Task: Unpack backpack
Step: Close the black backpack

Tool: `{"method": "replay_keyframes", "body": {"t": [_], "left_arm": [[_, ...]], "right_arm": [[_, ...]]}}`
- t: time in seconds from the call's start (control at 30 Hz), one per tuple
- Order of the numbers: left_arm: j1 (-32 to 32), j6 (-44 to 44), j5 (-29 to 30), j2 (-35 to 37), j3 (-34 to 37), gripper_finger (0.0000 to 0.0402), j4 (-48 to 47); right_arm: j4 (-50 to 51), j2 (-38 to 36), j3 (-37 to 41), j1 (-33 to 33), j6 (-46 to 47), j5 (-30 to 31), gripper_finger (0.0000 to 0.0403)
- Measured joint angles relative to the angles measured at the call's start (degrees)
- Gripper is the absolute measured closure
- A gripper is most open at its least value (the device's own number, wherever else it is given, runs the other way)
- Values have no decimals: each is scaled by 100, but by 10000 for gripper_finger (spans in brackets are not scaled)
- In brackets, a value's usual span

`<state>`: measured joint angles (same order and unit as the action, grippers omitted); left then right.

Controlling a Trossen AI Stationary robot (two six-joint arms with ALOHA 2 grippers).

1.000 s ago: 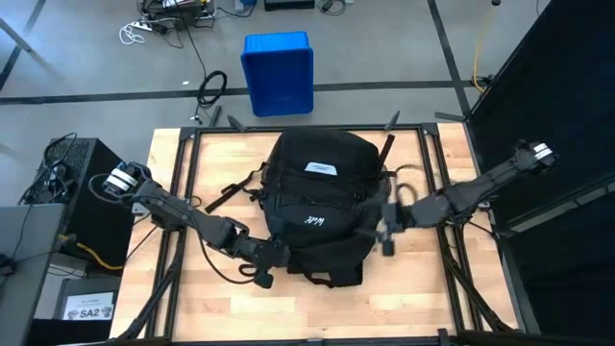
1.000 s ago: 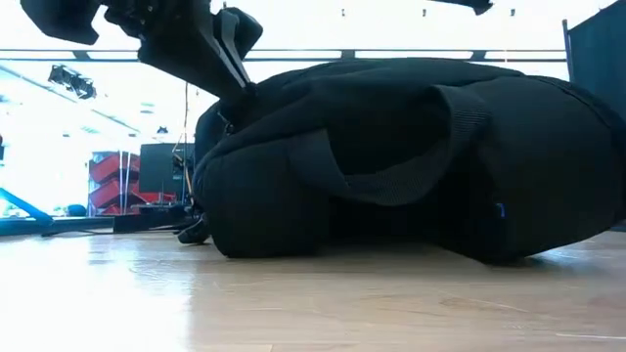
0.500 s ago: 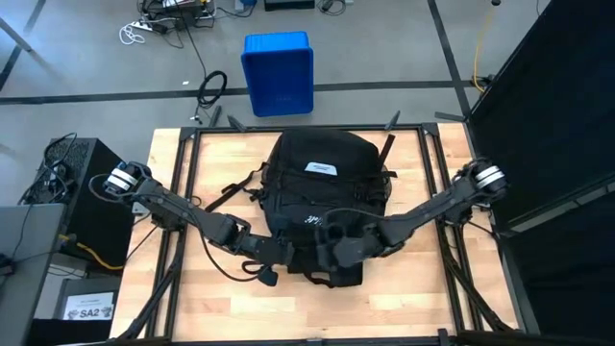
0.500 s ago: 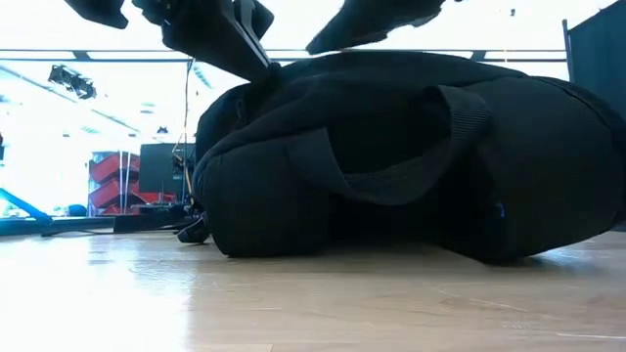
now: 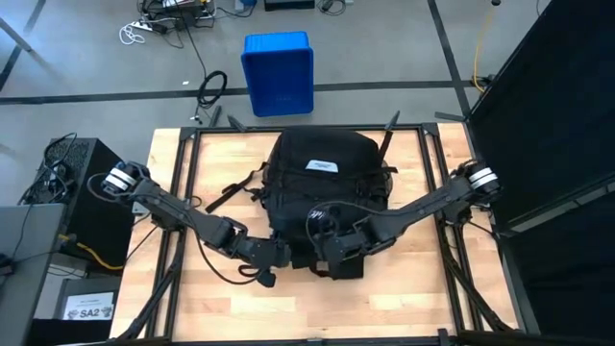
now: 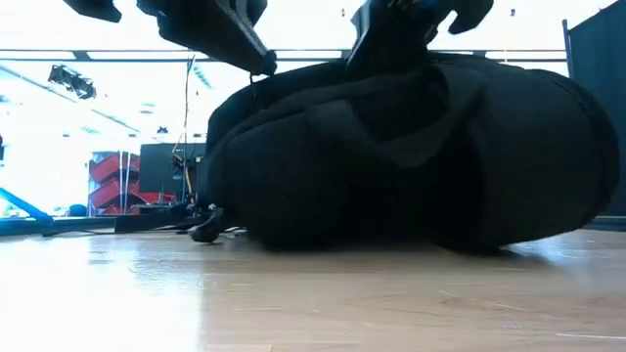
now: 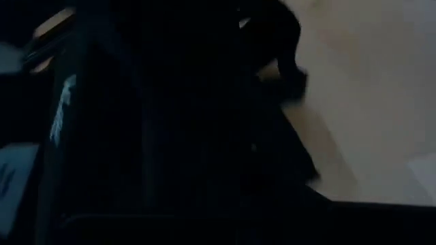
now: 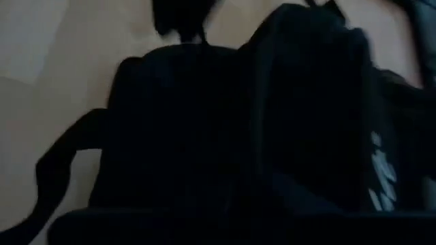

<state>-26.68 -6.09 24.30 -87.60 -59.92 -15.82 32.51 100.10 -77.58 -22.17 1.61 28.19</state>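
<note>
The black backpack (image 5: 322, 197) lies flat on the wooden table (image 5: 413, 298), white label up, its lettering too small to read. The left gripper (image 5: 272, 255), clenched, sits at its near-left corner, probably pinning it steady. The right gripper (image 5: 332, 252), pinched shut at the near edge, likely holds a zipper pull or fabric.

Black backpack (image 5: 322, 187), white label (image 5: 322, 166); blue bin (image 5: 278, 72); pale wood table (image 5: 231, 298)
</note>
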Motion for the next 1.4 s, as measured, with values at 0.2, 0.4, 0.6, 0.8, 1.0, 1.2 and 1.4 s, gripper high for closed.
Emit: {"method": "replay_keyframes", "body": {"t": [0.2,0.4,0.6,0.8,1.0,1.2,1.4], "left_arm": [[-225,632,919,263,4,402,-816],[-104,892,1058,268,407,402,-892],[38,571,816,258,782,402,156],[157,-193,625,261,520,402,562],[156,-280,603,259,404,402,422],[147,-471,603,259,253,402,337],[147,-663,588,259,77,402,320]], "right_arm": [[1030,-839,0,-408,668,637,402],[1615,-1567,0,-1052,1308,1311,403],[1549,-1849,0,-1406,1632,1829,403],[-305,-1184,2,-1069,114,797,387],[-1275,-146,4,-622,-900,327,294],[-1322,570,-366,-223,-831,408,162],[-510,1281,-748,209,-507,489,79]]}}
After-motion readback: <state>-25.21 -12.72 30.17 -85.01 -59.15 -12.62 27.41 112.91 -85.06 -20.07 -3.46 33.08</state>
